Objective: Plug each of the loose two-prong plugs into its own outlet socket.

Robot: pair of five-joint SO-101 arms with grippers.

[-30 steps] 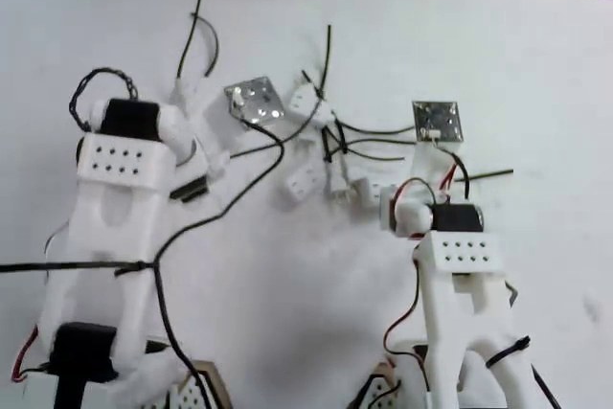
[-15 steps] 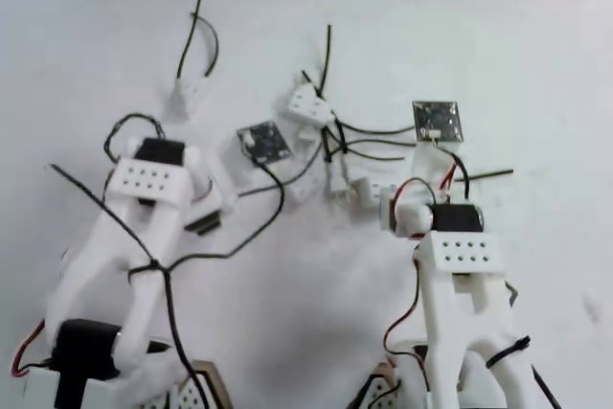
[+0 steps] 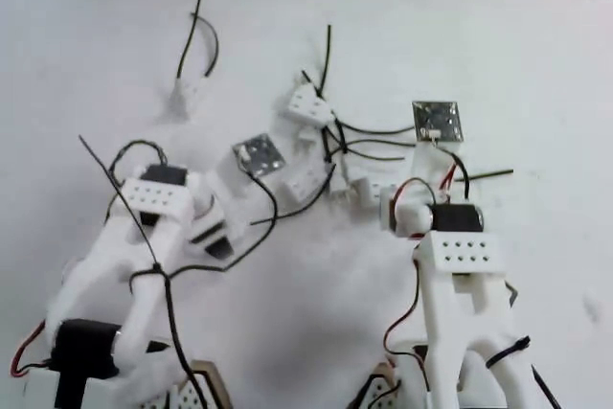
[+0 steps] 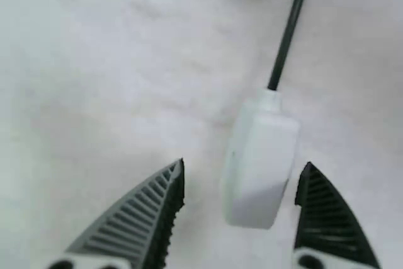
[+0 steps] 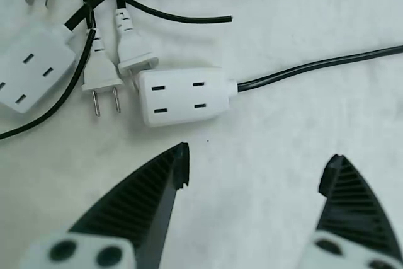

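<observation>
- The left gripper (image 4: 244, 171) has its jaws spread. A white cord-end piece (image 4: 259, 165) on a black cord lies on the table (image 4: 94, 61) between them, close beside one finger. I cannot tell whether it is a plug or a socket.
- The right gripper (image 5: 258, 157) is also released and holds nothing. It hangs above a white outlet block (image 5: 182, 96).
- A two-prong plug (image 5: 101, 80) lies loose just beside that block, prongs bare.
- A second plug (image 5: 135, 59) touches the block's corner.
- Another outlet block (image 5: 28, 67) lies near, beyond the plugs.
- In the high view the tangle of cords and blocks lies at the centre of the frame, and a lone cord end (image 3: 182, 95) lies in the upper left.
</observation>
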